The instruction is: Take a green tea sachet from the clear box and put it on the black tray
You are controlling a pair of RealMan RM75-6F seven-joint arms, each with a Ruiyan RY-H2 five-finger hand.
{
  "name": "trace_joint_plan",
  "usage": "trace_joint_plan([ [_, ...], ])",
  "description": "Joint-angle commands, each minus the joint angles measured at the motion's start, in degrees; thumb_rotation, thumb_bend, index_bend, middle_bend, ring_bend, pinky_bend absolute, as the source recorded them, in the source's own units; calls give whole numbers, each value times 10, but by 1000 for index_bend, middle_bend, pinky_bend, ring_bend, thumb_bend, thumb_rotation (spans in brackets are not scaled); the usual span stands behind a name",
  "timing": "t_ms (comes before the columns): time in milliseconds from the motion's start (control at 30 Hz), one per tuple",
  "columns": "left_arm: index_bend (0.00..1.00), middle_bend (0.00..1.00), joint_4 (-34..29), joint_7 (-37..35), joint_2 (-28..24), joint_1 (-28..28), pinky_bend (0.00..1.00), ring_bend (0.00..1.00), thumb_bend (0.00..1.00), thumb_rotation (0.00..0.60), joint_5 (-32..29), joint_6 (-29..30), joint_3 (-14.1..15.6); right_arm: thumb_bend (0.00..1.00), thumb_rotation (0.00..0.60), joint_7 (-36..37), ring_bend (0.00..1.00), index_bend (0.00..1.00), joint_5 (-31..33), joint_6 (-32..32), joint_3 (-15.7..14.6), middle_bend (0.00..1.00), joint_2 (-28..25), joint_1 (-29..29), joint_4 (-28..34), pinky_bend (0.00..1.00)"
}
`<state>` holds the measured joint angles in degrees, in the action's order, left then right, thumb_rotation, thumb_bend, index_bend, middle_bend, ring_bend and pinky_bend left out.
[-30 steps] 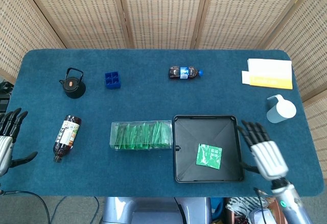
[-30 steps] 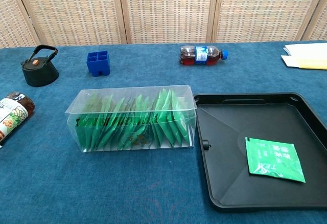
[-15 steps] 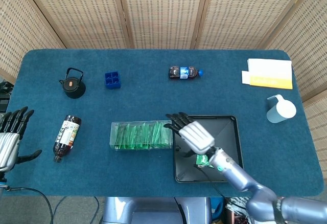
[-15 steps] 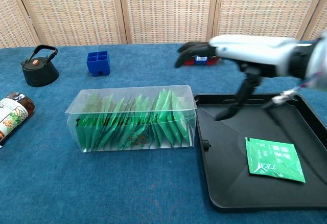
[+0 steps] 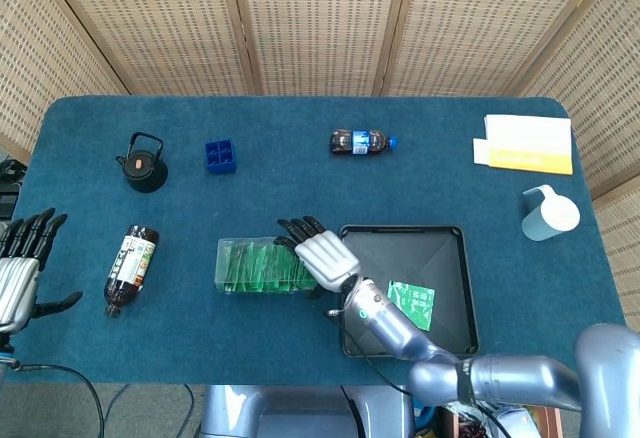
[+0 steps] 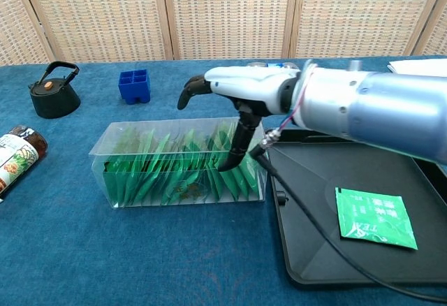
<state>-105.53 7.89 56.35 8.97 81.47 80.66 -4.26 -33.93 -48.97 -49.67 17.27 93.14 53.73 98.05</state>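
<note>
**One sachet down, the box is reached for again**

Two hands are seen at the blue counter [image 5: 300, 183]. At the far left, the left hand [image 5: 18, 263] is held idle off the counter's edge, its fingers spread and nothing gripped. Next to it lie a brown bottle [image 5: 131, 269] and, further back, a black kettle [image 5: 143, 164] and a small blue holder [image 5: 222, 155].

At centre, the clear box [image 6: 183, 162] is shown packed with upright green tea sachets [image 6: 174, 170]. The right hand [image 6: 241, 89], which a second ago was parked beside the right rim of the black tray [image 6: 349, 145], has been swung leftward across the tray and is now poised over the box's right end. Its fingers [image 6: 192, 88] are spread and curved above the box, while the thumb is dipped down at the box's near side; nothing is gripped yet.

To the right, one sachet [image 6: 375, 219] is already lying flat on the tray floor, unmoved through the sweep. The reach is judged to be the opening of a fresh pick, with pinch and lift to come.
</note>
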Motion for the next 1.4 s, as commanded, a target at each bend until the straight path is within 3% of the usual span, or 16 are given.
trace_joint_plan([
  [33,0,0,1,-3,-1,0,0,0,30,600,-2,0,-1,209,600,-14,0,210,20,-15,-1,0,14,17,-7,0],
  [267,0,0,1,-11,-4,0,0,0,31,600,-4,0,-2,281,600,-27,0,236,50,-36,2,0,28,44,-13,0],
  [600,0,0,1,-22,-9,-1,0,0,32,600,-5,3,-3,287,600,-43,0,246,66,-49,-20,0,43,64,-38,0],
  [667,0,0,1,-24,-10,-1,0,0,32,600,-5,3,-3,313,600,-42,0,266,55,-53,-23,0,46,66,-44,0],
  [800,0,0,2,-27,-11,-1,0,0,32,600,-5,1,-3,456,600,-30,0,328,28,-62,-25,2,52,66,-56,0],
  [1000,0,0,3,-32,-13,1,0,0,32,600,-8,-2,-3,626,600,-18,0,373,29,-63,-11,4,53,72,-71,0],
  [1400,0,0,10,-49,-16,8,0,0,32,600,-22,-21,-7,661,600,-38,0,373,106,-64,46,3,39,110,-91,0],
])
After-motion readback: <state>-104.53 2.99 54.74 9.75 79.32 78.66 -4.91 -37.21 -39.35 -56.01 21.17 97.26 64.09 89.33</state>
